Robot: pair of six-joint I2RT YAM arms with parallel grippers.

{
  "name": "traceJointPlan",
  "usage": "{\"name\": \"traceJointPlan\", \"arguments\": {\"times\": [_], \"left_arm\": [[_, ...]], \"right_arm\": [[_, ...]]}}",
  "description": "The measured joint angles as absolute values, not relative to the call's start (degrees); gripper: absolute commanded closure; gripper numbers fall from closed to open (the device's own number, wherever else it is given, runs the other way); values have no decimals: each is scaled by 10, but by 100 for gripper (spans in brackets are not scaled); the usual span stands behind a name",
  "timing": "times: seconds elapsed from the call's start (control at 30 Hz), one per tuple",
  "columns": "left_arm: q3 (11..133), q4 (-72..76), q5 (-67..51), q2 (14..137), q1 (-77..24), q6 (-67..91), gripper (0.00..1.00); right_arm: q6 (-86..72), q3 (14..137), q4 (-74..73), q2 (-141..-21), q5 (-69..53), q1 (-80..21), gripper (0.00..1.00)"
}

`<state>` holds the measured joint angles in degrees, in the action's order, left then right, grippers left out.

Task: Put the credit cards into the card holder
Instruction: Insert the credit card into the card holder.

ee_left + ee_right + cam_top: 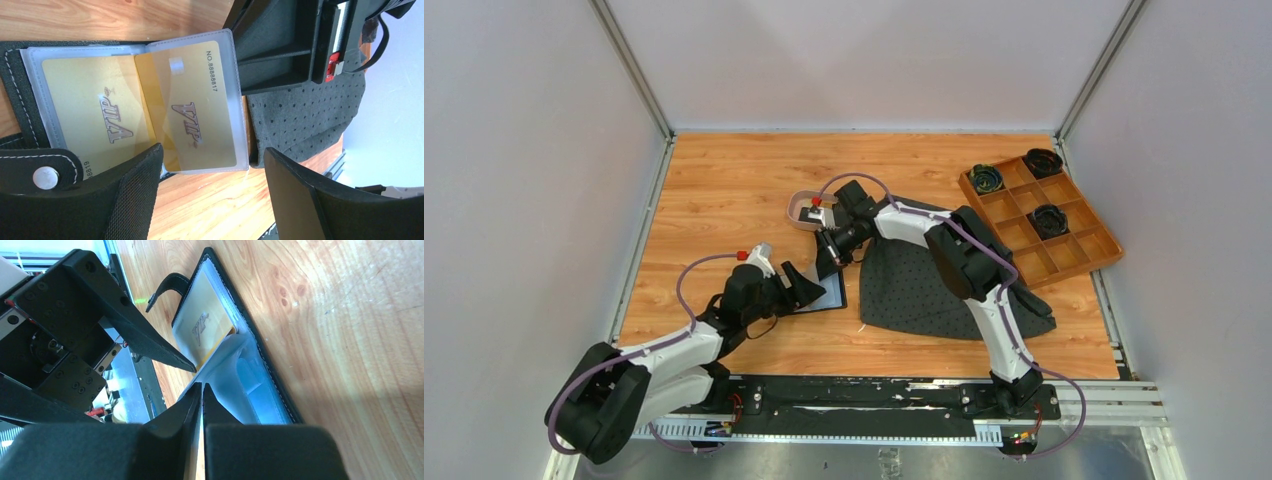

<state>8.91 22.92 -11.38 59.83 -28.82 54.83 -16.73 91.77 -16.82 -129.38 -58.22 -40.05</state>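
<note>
The black card holder (829, 297) lies open on the wood, also in the left wrist view (12, 75) and the right wrist view (257, 382). One gold card (85, 100) sits in its left clear sleeve. A second gold card (200, 115) is in a raised sleeve page, its spine-side edge sticking out. My right gripper (832, 262) (201, 387) is shut on that page's outer edge. My left gripper (807, 285) (212, 155) is open just over the holder, one finger beside the snap tab (45, 177). The blue-grey card is out of view; the black card is in the pinkish tray.
A dark grey dotted cloth (924, 285) (305, 110) lies right of the holder under the right arm. A pinkish tray (802, 205) sits just behind the right gripper. An orange-brown compartmented box (1039, 215) with black round items stands at the back right.
</note>
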Motion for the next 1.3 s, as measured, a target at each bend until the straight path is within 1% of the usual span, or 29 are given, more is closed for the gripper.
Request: {"name": "traceJointPlan", "arguments": {"times": [0.23,0.43,0.63,0.73,0.97,1.13,1.3], "left_arm": [[86,206,-110,550,-281,548,25],[86,144,-99,481,-267,535,27],[101,28,-66,410,-255,502,33],[117,-25,-44,381,-253,484,40],[155,-130,6,341,-252,447,47],[204,-204,42,314,-252,417,48],[225,-225,41,285,-252,390,49]], "right_arm": [[-167,922,-174,-1295,-582,-403,93],[-167,927,-176,-1295,-582,-409,93],[-168,936,-176,-1295,-582,-421,93],[-169,944,-176,-1299,-581,-428,93],[-171,954,-177,-1315,-563,-442,92],[-170,962,-183,-1330,-554,-445,88],[-117,978,-218,-1327,-555,-444,83]]}}
